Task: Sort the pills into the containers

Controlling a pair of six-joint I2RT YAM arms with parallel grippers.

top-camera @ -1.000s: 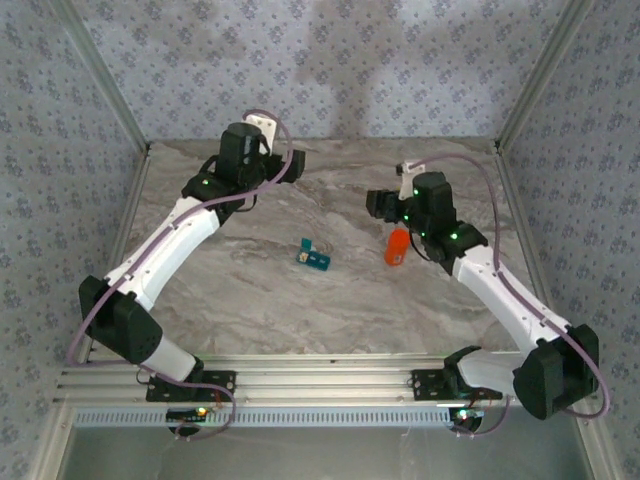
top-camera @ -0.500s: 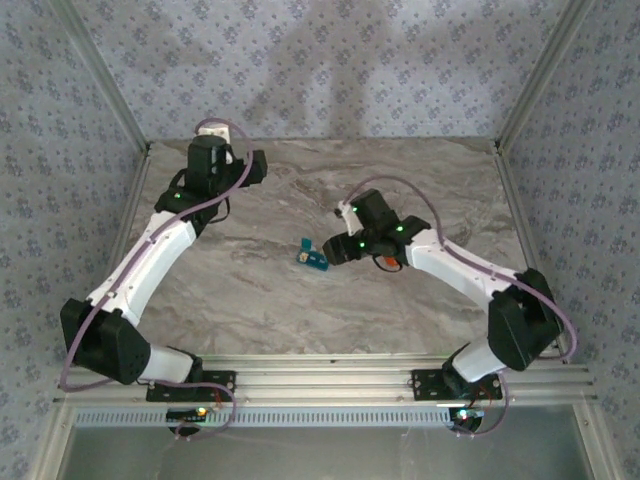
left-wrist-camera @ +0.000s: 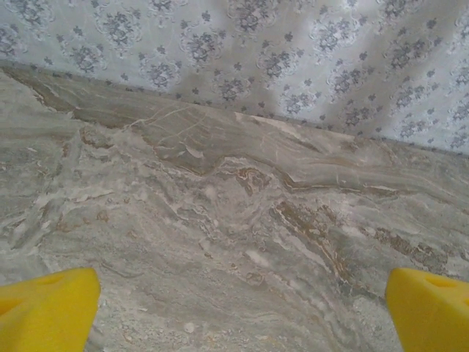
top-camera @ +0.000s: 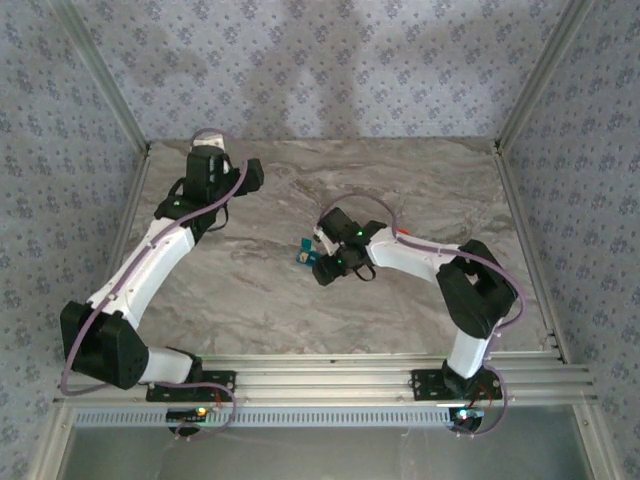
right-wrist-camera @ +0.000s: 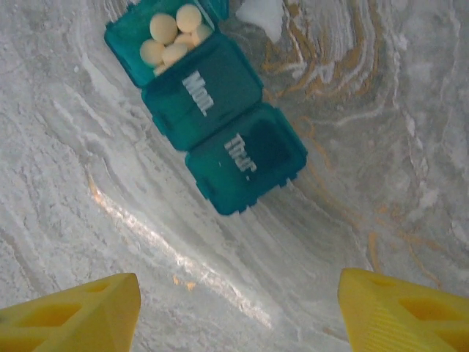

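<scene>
The containers (right-wrist-camera: 209, 99) are a teal strip of three joined boxes lying on the marble. The far box is open and holds several pale round pills (right-wrist-camera: 173, 37). The two nearer lids are shut. My right gripper (right-wrist-camera: 238, 315) hovers just short of the strip's near end, open, with nothing between its yellow fingertips (right-wrist-camera: 69, 315). From above, the right gripper (top-camera: 322, 264) sits right beside the containers (top-camera: 303, 256) at mid-table. My left gripper (left-wrist-camera: 238, 312) is open over bare marble near the back wall, and in the top view the left gripper (top-camera: 250, 175) is at the far left.
A small white patch (right-wrist-camera: 260, 15) lies beside the strip's far end. Tiny orange crumbs (right-wrist-camera: 183, 282) dot the table (right-wrist-camera: 381, 147) between my right fingers. Patterned walls and metal posts (top-camera: 120, 110) close in the table on three sides.
My right arm has swung left from beside the orange bottle to the teal containers. My left arm has drawn back toward the far left corner. Both grippers stay open.
</scene>
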